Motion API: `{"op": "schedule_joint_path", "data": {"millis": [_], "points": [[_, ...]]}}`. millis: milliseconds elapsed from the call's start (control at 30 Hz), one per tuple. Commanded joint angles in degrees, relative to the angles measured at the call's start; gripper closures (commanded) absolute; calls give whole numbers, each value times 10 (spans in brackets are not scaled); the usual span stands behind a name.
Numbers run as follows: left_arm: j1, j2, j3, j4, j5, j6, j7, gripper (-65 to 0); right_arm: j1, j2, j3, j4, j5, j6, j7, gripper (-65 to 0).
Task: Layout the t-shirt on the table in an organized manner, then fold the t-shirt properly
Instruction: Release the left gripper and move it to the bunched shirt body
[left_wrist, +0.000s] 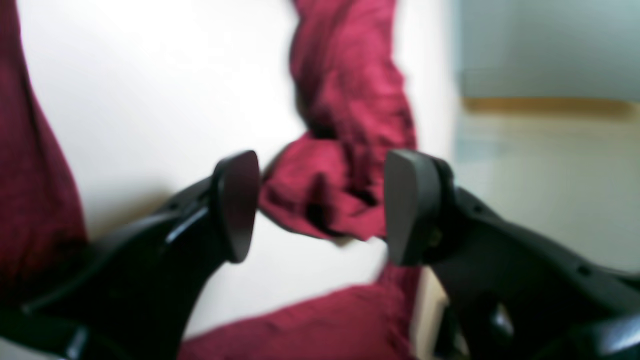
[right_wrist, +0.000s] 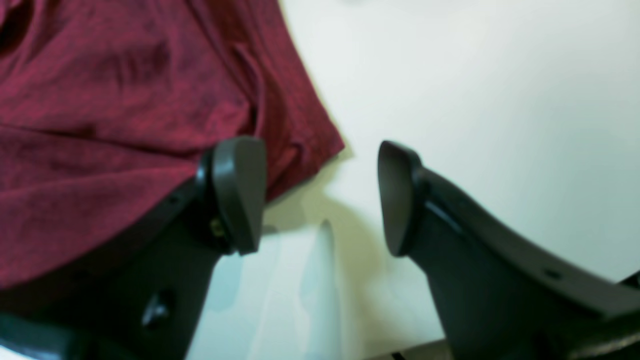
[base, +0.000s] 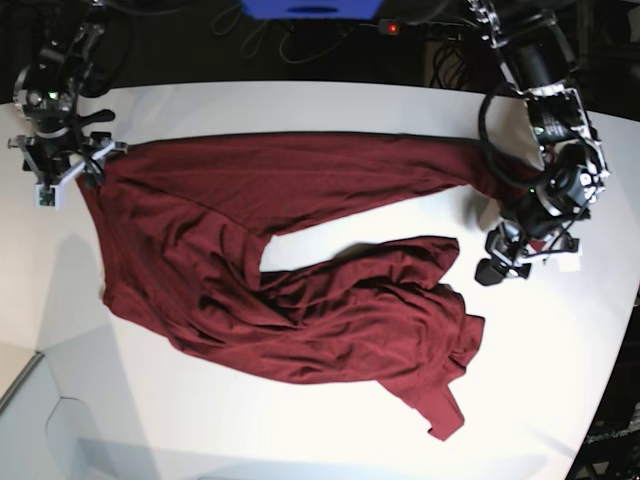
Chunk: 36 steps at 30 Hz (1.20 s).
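The maroon t-shirt (base: 300, 270) lies wrinkled across the white table (base: 560, 380), one long sleeve stretched along the far side and the other bunched over the body. My left gripper (base: 503, 262) hovers at the shirt's right end, open. Its wrist view shows a crumpled bit of sleeve (left_wrist: 325, 195) on the table (left_wrist: 150, 100) just beyond the left gripper (left_wrist: 320, 205), touching neither pad. My right gripper (base: 68, 170) is open at the shirt's far left corner. In its wrist view the right gripper (right_wrist: 320, 197) stands over the hem corner (right_wrist: 300, 145), one finger (right_wrist: 240, 190) above fabric, the other above bare table (right_wrist: 475, 100).
The table's curved edge (base: 625, 330) runs close behind my left arm, and the floor (left_wrist: 550, 150) shows past it in the left wrist view. A blue object (base: 310, 8) and cables sit behind the far edge. A grey surface (base: 20, 400) borders the near left corner.
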Motion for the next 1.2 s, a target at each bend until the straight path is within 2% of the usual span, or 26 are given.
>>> {"op": "schedule_joint_path", "data": {"millis": [0,100,200,333,467,567,733,1033,1100,1133,1167], "points": [[-11,-2,10,12,3,-5,-10,-380,3,8,2,12,2,1,13,-358],[-11,3,40,11,33,-5,-32,-380,4,9,1,11,2,2,13,-358],[-10,2,67,5,38,-5,-45,-380,4,20,1,11,2,2,13,-358],[-7,-1,102,4,39,-5,-63,-379,4,20,1,11,2,2,13,-358],[-7,-23,137,4,41,-5,-79,-372,4,20,1,11,2,2,13,-358],[-7,-31,159,4,72,-5,-94,-314,4,20,1,11,2,2,13,-358],[-7,-26,165,4,128,-5,-106,-158,4,20,1,10,2,2,13,-358],[-10,-26,166,4,170,-5,-106,-139,4,20,1,10,2,2,13,-358],[-10,-29,164,6,174,-5,-106,-71,4,20,1,9,2,2,13,-358],[-10,-32,161,8,174,-5,-106,-7,5,20,1,9,2,2,13,-358],[-10,-42,157,11,174,-5,-106,0,5,20,1,9,2,2,13,-358]]}}
